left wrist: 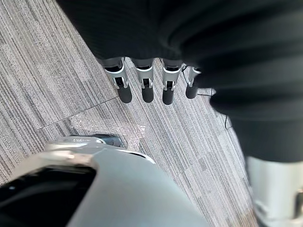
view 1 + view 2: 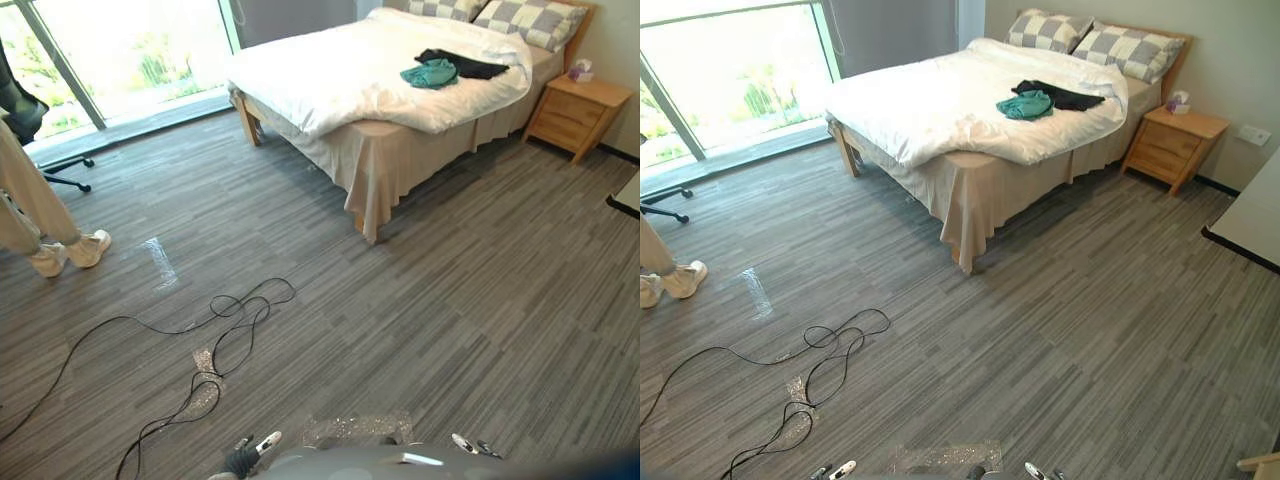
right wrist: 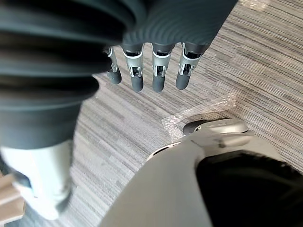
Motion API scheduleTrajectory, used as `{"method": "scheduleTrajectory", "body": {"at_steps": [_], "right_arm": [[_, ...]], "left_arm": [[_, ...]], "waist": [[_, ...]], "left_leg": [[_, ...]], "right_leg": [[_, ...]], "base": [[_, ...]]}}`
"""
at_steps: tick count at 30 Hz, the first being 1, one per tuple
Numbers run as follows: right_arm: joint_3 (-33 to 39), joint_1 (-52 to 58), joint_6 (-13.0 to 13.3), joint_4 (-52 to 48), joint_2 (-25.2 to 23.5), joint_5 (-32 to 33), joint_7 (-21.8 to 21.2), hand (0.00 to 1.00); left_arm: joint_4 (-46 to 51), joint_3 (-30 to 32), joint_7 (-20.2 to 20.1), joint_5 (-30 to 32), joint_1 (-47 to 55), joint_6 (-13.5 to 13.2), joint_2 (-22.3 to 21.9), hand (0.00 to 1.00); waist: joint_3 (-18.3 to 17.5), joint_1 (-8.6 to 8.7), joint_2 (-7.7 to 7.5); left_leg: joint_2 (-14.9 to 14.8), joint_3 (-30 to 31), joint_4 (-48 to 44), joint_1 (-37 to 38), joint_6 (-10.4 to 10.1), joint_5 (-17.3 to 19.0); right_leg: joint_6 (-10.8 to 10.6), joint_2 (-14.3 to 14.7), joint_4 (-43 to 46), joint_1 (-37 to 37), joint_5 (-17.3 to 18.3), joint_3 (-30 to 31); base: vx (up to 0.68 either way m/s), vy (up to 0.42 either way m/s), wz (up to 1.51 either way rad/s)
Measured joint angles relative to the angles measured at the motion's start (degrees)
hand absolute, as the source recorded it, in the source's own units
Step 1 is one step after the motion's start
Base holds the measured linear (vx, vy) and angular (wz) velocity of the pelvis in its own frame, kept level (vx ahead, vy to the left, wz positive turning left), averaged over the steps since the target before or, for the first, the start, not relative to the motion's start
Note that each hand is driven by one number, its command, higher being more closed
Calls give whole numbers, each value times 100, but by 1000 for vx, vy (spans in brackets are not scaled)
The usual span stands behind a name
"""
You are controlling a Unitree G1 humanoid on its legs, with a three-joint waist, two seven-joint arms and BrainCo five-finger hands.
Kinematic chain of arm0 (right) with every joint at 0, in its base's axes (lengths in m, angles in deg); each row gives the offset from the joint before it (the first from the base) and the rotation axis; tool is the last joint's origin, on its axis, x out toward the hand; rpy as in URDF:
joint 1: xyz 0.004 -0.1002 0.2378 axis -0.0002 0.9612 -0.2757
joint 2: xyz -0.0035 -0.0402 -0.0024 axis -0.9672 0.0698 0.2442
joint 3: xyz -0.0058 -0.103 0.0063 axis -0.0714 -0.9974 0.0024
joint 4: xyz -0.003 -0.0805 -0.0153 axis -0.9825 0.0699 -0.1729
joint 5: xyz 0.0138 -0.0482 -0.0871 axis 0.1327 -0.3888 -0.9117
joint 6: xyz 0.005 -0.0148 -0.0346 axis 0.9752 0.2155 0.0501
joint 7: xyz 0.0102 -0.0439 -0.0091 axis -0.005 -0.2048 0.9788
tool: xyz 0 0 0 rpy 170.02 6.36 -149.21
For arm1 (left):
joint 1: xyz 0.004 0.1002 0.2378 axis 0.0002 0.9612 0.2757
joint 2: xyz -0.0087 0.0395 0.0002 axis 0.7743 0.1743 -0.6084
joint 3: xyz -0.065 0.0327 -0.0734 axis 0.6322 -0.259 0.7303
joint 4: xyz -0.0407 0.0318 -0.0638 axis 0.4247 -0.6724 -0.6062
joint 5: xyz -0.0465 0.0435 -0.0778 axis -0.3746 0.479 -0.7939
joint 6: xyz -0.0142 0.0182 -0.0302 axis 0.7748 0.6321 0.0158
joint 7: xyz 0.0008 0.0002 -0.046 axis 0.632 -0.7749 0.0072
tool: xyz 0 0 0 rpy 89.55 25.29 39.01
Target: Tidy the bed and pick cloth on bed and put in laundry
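A wooden bed (image 2: pixel 300 70) with a white duvet stands across the room, far ahead of me. On its right side lie a teal cloth (image 2: pixel 430 73) and a black cloth (image 2: pixel 465 64), side by side near the checked pillows (image 2: pixel 535 20). My left hand (image 1: pixel 147 82) hangs down over the grey carpet with its fingers straight and nothing in them. My right hand (image 3: pixel 151 71) hangs the same way, fingers straight and empty. Both hands are far from the bed.
A wooden nightstand (image 2: pixel 577 112) stands right of the bed. A person's legs and shoes (image 2: pixel 60 250) are at the left, by an office chair base (image 2: pixel 65 172). A large window (image 2: pixel 120 50) runs along the far left. A white wall section (image 2: pixel 1250 225) is at the right.
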State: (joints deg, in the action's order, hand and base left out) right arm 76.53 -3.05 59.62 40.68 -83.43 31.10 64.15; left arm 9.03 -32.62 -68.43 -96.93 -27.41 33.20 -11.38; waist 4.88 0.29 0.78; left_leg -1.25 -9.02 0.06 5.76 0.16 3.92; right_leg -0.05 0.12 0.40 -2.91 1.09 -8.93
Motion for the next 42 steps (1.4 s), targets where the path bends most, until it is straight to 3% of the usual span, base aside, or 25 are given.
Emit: {"method": "scheduleTrajectory", "body": {"at_steps": [10,17,25,34,37,39,41,42], "right_arm": [[77,-72,-57,29,-35,-125,21,0],[94,-167,-104,11,-62,-123,91,0],[95,-159,-101,-2,-63,-222,106,0],[73,-50,25,-106,-113,-130,297,0],[91,-50,24,-123,-140,143,492,0],[95,-56,46,-274,-183,356,585,0],[96,-62,92,-329,-241,465,621,0],[98,-59,83,-312,-307,532,644,0]], "left_arm": [[-4,3,115,70,-110,0,-1,0],[16,3,134,112,-148,190,14,0],[22,-48,469,128,-183,349,9,0],[37,-70,548,138,-189,410,15,0],[34,-219,622,149,-219,420,58,0],[32,-336,630,162,-318,416,133,0],[30,-382,630,179,-368,415,229,0],[33,-384,633,189,-402,415,298,0]], "waist": [[144,-23,-23],[201,-39,-34],[215,-65,-43],[250,-55,-112],[300,-9,-116],[529,30,-162],[651,65,-195],[714,70,-315]], "left_leg": [[51,-154,391,564,-91,-53],[49,-160,389,636,-193,12],[46,-165,391,629,-189,10],[44,-198,499,651,-100,-42],[15,-325,461,621,-47,15],[12,-522,370,631,22,90],[13,-715,311,661,38,127],[13,-821,268,737,-25,176]], "right_leg": [[-23,9,-571,-600,-170,-120],[-110,3,-574,-671,-138,-150],[-113,2,-577,-673,-133,-152],[-70,18,-571,-630,-76,-150],[-87,-61,532,-99,429,-115],[-428,-277,2243,737,756,-147],[-337,-473,2946,1118,869,-369],[-219,-611,2899,1158,940,-601]], "base": [[116,30,0],[8,-8,-1],[-61,-28,0],[-60,-22,0],[28,2,-18],[-9,28,-34],[16,39,-51],[74,28,-56]]}}
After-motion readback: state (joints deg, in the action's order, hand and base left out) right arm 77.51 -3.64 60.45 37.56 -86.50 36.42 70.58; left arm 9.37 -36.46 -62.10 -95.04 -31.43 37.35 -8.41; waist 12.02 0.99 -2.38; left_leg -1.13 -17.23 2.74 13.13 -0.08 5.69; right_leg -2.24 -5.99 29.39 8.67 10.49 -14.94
